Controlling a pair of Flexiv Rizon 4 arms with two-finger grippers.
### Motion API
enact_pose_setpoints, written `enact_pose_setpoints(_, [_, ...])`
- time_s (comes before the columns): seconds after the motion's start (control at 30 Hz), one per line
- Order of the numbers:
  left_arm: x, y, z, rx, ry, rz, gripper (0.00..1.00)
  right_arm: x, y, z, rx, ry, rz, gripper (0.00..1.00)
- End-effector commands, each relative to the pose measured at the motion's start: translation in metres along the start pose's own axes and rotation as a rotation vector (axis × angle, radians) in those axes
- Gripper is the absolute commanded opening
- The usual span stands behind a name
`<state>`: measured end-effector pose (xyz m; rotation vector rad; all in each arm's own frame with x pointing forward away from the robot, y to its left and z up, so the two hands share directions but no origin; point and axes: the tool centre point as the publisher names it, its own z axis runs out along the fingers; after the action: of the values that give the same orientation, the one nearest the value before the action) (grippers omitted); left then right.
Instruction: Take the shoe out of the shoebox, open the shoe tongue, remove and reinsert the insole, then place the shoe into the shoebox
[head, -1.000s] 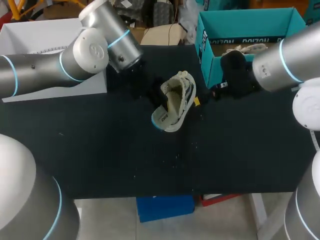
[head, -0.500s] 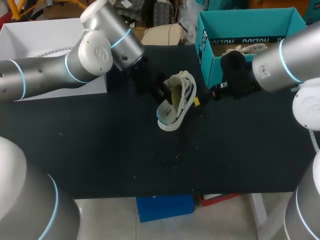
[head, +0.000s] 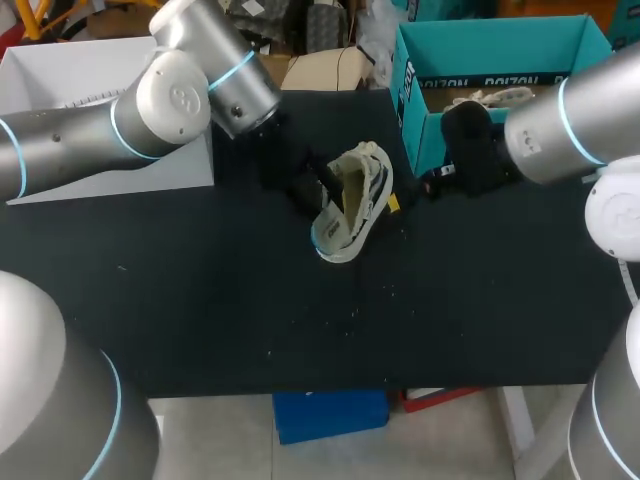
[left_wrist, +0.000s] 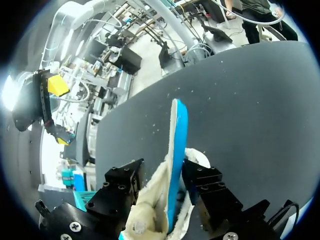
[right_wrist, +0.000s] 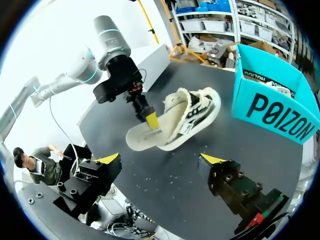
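- Since a second ago, the left gripper (left_wrist: 161, 172) has pushed deeper into the shoe (head: 352, 200), and the shoe's toe end has slid a little toward the shoebox (head: 412, 90).
- That shoe lies tilted on its side on the table (head: 250, 300), near the shoebox but apart from it, with its opening toward the left arm.
- It looks light: soft fleecy lining, a floppy upper and a stiffer blue-backed insole. I judge the insole edge or heel the firm place to hold, since the lining would only bunch up.
- Left arm reaches in low from its side, its fingers closed on the heel end, one inside on the lining and one against the insole.
- Right gripper (right_wrist: 161, 159) hovers back by the shoebox, fingers spread wide and holding nothing, the shoe well ahead of it.
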<state>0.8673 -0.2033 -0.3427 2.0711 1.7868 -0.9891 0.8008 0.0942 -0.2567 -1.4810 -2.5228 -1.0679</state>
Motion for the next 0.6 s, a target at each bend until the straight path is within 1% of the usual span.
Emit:
enact_pose_setpoints(0.03, [0.005, -0.025, -0.003, 0.011, 0.013, 0.006, 0.44, 0.000, 0.001, 0.000, 0.002, -0.002, 0.001, 1.00])
enact_pose_setpoints(0.1, [0.007, -0.030, 0.001, 0.037, 0.023, 0.013, 0.43, 0.000, 0.001, 0.000, 0.002, -0.002, 0.001, 1.00])
enact_pose_setpoints(0.17, [0.010, -0.035, 0.005, 0.062, 0.031, 0.014, 0.35, 0.000, 0.001, 0.000, 0.002, -0.002, 0.001, 1.00])
enact_pose_setpoints(0.2, [0.011, -0.037, 0.006, 0.075, 0.033, 0.016, 0.30, 0.000, 0.001, 0.000, 0.002, -0.002, 0.001, 1.00])
enact_pose_setpoints(0.23, [0.013, -0.039, 0.007, 0.084, 0.035, 0.017, 0.17, 0.000, 0.001, 0.000, 0.002, -0.002, 0.001, 1.00])
enact_pose_setpoints(0.27, [0.014, -0.041, 0.008, 0.092, 0.038, 0.019, 0.00, 0.000, 0.001, 0.000, 0.002, -0.002, 0.001, 1.00])
enact_pose_setpoints(0.4, [0.017, -0.042, 0.009, 0.109, 0.034, 0.019, 0.00, 0.000, 0.001, 0.000, 0.002, -0.002, 0.001, 1.00])
enact_pose_setpoints(0.6, [0.014, -0.033, 0.002, 0.070, -0.033, 0.000, 0.00, 0.000, 0.001, 0.000, 0.002, -0.002, 0.001, 1.00])
